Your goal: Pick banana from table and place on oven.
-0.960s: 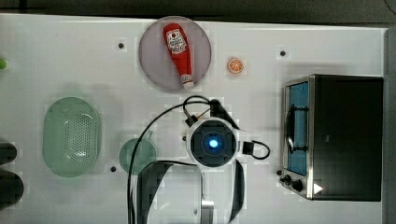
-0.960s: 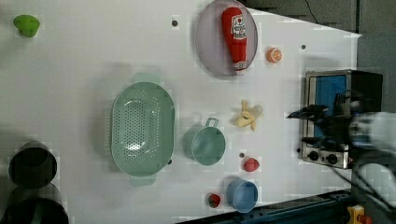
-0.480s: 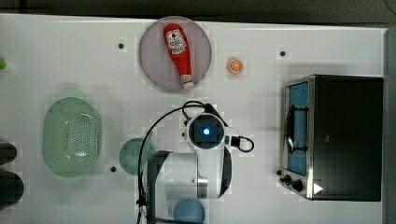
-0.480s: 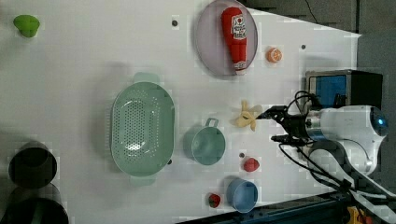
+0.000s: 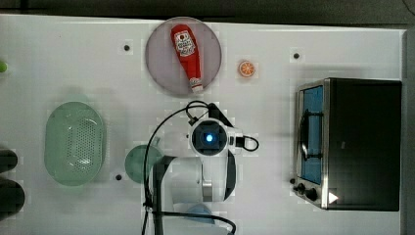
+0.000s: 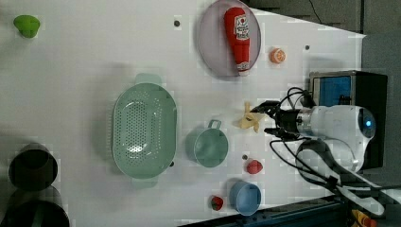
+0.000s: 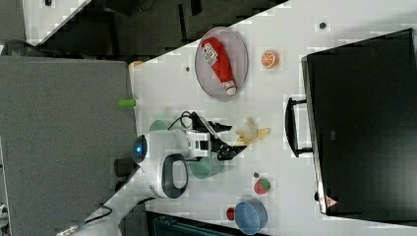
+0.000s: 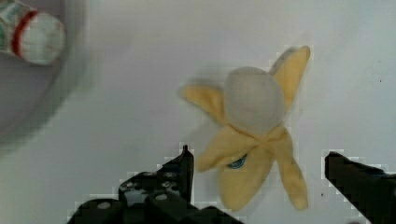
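Spreading its jaws as wide as they go, your gripper [image 8: 257,172] holds nothing; in the wrist view one dark finger [image 8: 180,175] stands on each side of the banana [image 8: 254,135], with table showing between each finger and the fruit. In the left view the gripper [image 6: 270,119] points toward the banana [image 6: 248,119] from the left view's right, its tips just beside the peel flaps. In the right view the gripper [image 7: 227,139] reaches it from the right view's left, the banana [image 7: 251,132] lying flat on the white table [image 7: 280,83] just past the fingertips.

Beyond the banana you have the grey plate [image 6: 213,45] with the red ketchup bottle [image 6: 239,38] lying on it, and the orange slice [image 6: 277,55] beside that plate. Behind the arm in the left view sits the oven [image 6: 347,90]; in the top view the oven [image 5: 352,142] stands well apart from the wrist, door facing the arm. Near the gripper's other side sit a green cup [image 6: 208,146], a strawberry [image 6: 254,166] and a blue bowl [image 6: 246,197]; farther off, the green colander [image 6: 144,130].
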